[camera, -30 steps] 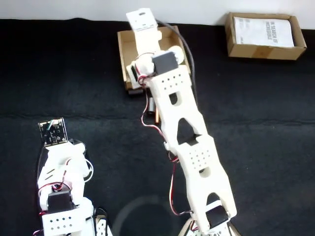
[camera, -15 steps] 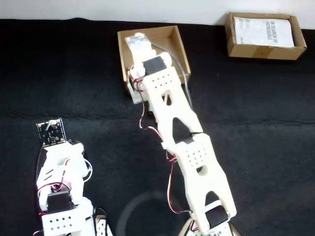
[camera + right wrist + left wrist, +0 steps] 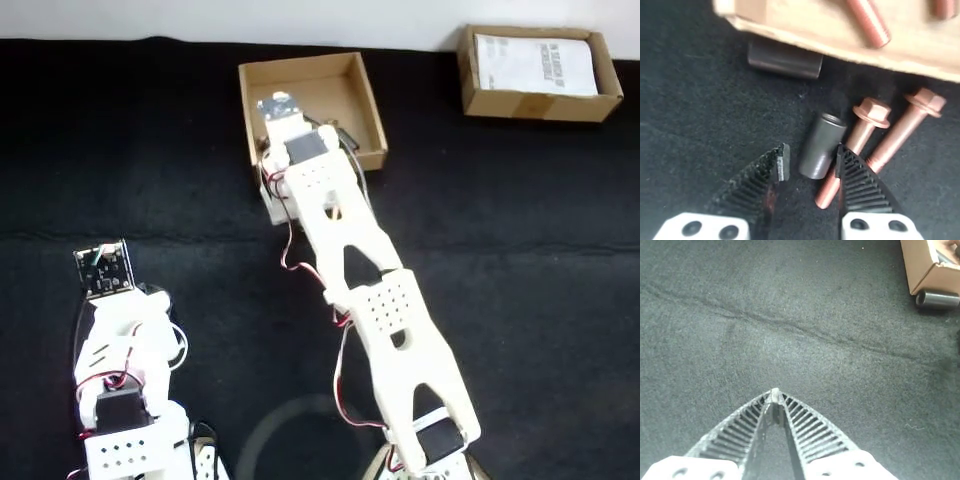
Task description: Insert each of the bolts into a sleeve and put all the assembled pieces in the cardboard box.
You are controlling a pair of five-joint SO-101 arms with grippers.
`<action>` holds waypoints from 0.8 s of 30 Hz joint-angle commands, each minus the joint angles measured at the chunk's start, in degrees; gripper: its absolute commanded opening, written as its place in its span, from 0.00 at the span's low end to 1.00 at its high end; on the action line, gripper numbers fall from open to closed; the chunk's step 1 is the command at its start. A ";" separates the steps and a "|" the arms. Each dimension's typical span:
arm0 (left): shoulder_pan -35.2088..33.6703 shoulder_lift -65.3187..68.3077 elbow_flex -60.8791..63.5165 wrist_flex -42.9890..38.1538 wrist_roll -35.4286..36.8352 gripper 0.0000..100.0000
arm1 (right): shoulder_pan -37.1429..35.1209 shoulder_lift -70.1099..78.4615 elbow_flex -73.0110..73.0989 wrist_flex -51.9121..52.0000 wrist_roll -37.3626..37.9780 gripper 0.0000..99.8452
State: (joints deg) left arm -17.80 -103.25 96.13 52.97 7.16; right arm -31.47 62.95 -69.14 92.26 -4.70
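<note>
In the right wrist view my right gripper is open just above the black cloth, with a short dark sleeve lying between its fingertips. Two copper bolts lie side by side next to that sleeve; the nearer one touches one finger. A second sleeve rests against the outer wall of the cardboard box, and the threaded shaft of a copper bolt shows inside the box. My left gripper is shut on nothing over bare cloth, with the box corner and a sleeve far off.
In the high view the right arm stretches from the front edge to the near wall of the open box. The left arm is folded back at the front left. Another cardboard box holding a paper stands at the back right.
The right arm's wrist has drawn back from over the box and come down at its near wall. The left arm has not moved.
</note>
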 commanded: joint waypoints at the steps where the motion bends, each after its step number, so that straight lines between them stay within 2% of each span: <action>1: -0.92 -0.48 1.01 0.18 -0.09 0.02 | 1.63 0.40 -0.22 -0.92 0.09 0.14; 8: -1.01 -0.48 1.01 0.18 -0.09 0.02 | 1.80 4.26 -0.22 -4.18 2.02 0.13; 12: -1.01 -0.48 1.01 0.18 -0.09 0.02 | 1.80 4.35 -0.22 -4.88 2.02 0.01; 19: -1.01 -0.40 1.01 -0.09 -0.09 0.02 | 3.74 0.22 -1.36 -1.89 4.04 0.01; 24: -1.01 -0.13 1.01 -0.18 -0.09 0.02 | 4.62 -6.64 -11.12 4.09 8.62 0.01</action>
State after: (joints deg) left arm -17.89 -103.25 96.13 52.97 7.16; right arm -28.31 64.70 -72.92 93.67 1.36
